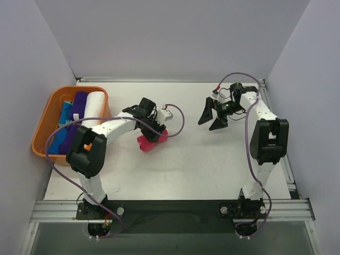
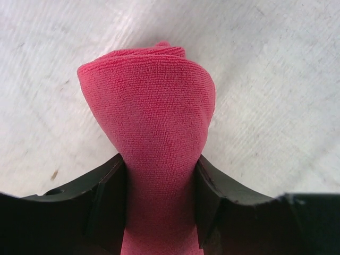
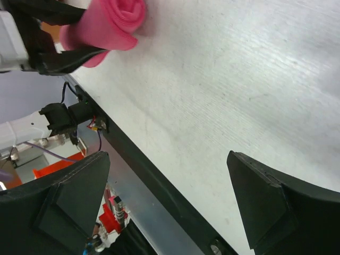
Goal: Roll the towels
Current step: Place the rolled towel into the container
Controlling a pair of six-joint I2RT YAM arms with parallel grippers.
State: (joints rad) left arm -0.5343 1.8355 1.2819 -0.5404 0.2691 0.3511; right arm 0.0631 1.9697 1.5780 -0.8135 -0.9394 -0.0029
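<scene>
Nearest the arm bases, the white table point(image 1: 212, 164) is lying bare across its front half. A little farther in, left of centre, the left gripper point(image 1: 155, 134) is clamping a hot pink towel point(image 1: 149, 142) between its two black fingers point(image 2: 109, 196). The left wrist view shows the jaws pressing into the towel's sides and pinching it narrow, while the free end is bulging out beyond the fingertips as a rounded roll. From the right wrist view the same towel point(image 3: 109, 24) is showing its spiral end. Whether the roll is touching the tabletop cannot be told.

Farther back on the right, well apart from the towel, the right gripper point(image 1: 211, 120) is hanging over the table with its jaws spread wide and nothing between them. Its two fingers point(image 3: 74, 194) are framing bare white surface and the table's edge with the dark rail beyond it.

At the far left edge, against the wall, an orange basket point(image 1: 40, 133) is holding three more rolled towels lying side by side: a blue towel point(image 1: 62, 119), a purple towel point(image 1: 79, 103) and a white towel point(image 1: 95, 109).
</scene>
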